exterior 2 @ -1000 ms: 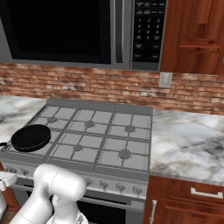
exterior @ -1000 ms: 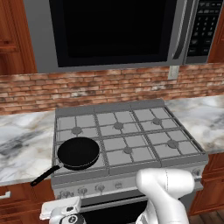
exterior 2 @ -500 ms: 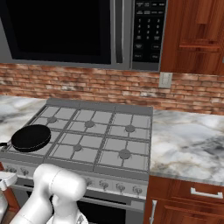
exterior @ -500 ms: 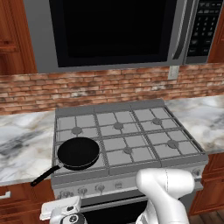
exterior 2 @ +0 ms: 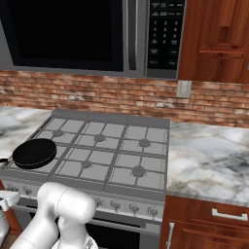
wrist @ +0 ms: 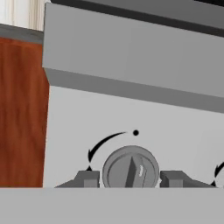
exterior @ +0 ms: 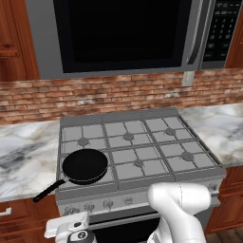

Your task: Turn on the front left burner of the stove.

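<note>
1. Hand view is looking straight at the stove's (wrist: 131,57) front panel, and going from the frame's left, red-brown cabinet wood (wrist: 22,113) is giving way to the grey panel, where a round knob (wrist: 130,167) is sitting at lower centre with a curved arrow and a dot printed above it.
2. The end effector (wrist: 130,178) is lining up on that knob: one finger tip (wrist: 87,178) is showing just left of it and the other just right, so the knob is lying directly ahead, between them. Its raised ridge is running nearly upright in the frame, slightly tilted.
3. The jaws are standing a little wider than the knob, holding nothing; I cannot tell whether the tips are touching its rim yet.
4. Left base view is showing the front left burner (exterior: 85,166) at the frame's lower left, covered by a black frying pan (exterior: 84,166) whose handle is pointing toward the lower left corner. The knob row is running along the panel below, and the end effector (exterior: 76,233) is sitting low at the bottom left, under that corner.
5. My judgement: closing on the ridge and twisting along the arrow is coming next.
</note>
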Tool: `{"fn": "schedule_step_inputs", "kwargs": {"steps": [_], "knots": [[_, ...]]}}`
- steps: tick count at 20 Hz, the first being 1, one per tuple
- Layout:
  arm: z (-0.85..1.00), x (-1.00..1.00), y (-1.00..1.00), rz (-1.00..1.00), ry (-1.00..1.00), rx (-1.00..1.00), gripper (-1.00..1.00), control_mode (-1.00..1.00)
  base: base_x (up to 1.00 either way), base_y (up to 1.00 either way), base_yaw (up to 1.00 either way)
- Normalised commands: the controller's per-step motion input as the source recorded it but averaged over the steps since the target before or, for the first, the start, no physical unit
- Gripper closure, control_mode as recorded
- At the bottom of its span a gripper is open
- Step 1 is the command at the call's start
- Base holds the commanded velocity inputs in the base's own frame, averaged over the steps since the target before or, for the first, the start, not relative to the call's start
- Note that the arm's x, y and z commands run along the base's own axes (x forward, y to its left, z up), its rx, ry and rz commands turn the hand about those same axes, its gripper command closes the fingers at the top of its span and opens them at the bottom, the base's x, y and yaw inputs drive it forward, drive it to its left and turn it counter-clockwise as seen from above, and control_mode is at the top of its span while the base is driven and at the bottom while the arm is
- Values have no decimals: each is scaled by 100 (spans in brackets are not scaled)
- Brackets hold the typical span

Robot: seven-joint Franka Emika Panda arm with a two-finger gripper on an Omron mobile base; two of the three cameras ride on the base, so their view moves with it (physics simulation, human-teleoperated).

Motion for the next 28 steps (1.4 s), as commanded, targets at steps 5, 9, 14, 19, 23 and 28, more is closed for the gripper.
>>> {"fn": "schedule_step_inputs", "kwargs": {"steps": [5,9,14,19,23,28], "knots": [[0,-2,0,4,0,0,100,-100,0,0,0],[0,-11,1,6,0,-4,100,-100,0,0,0],[0,-7,12,9,3,-19,100,-100,0,0,0],[-3,-5,10,7,4,-39,100,-100,0,0,0],[-13,-4,8,1,0,-45,100,-100,0,0,0],[-17,-11,3,3,3,-49,100,-100,0,0,0]]}}
